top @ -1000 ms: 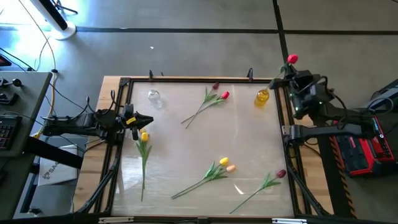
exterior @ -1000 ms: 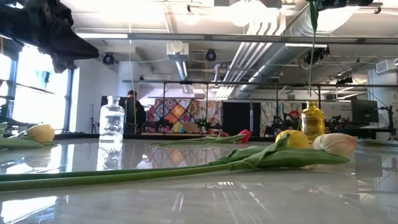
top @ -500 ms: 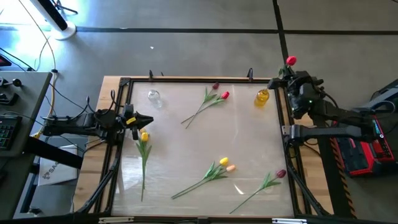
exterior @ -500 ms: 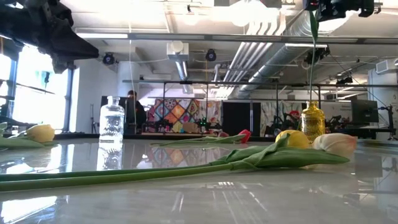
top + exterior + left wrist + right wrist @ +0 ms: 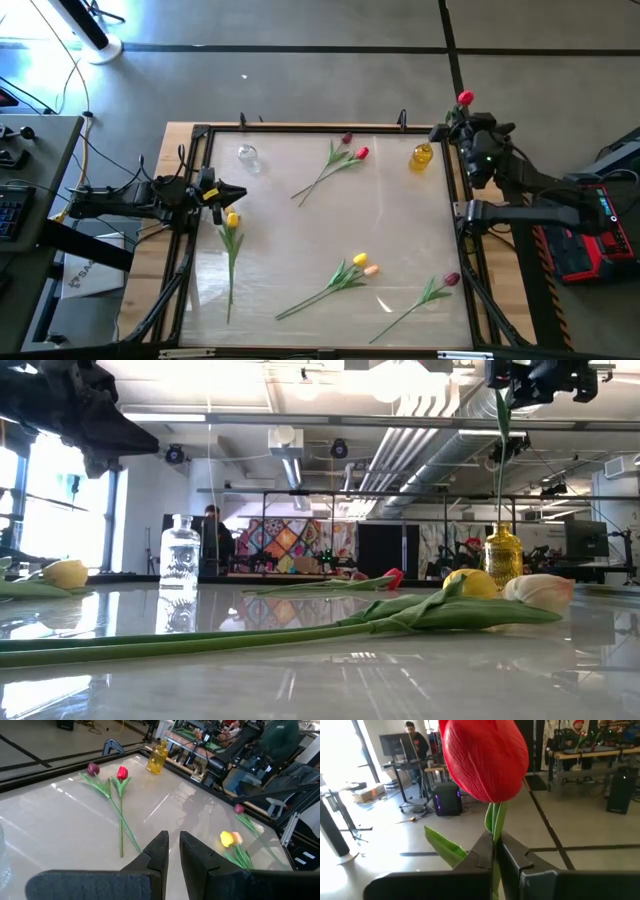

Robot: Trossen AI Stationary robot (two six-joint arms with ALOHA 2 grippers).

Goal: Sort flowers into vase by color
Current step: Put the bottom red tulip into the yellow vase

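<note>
My right gripper (image 5: 462,125) is at the table's far right corner, high up, shut on a red tulip (image 5: 485,760) whose head (image 5: 465,98) stands above the fingers. Its stem (image 5: 499,460) hangs straight down to the mouth of the yellow vase (image 5: 503,552); whether it is inside, I cannot tell. My left gripper (image 5: 236,193), fingers a narrow gap apart, hovers at the left edge just beyond a yellow tulip (image 5: 232,220) lying on the table. The clear vase (image 5: 247,156) stands far left. My right gripper pinches the red tulip's stem (image 5: 493,822) just below the head, between the two fingers. The stem runs along the fingers, the head up. The flower is lifted clear and upright, and a leaf (image 5: 445,847) sticks out beside the fingers.
Lying flat on the table: a red and a maroon tulip (image 5: 345,155) far centre, a yellow and a peach tulip (image 5: 360,265) near centre, a maroon tulip (image 5: 450,279) near right. A raised frame (image 5: 320,128) edges the table. A person (image 5: 214,530) stands in the room behind.
My right gripper has come down a little and shifted slightly toward the table's left, turning about its wrist. The tulip's stem has sunk with it, its lower end now at the yellow vase's mouth.
</note>
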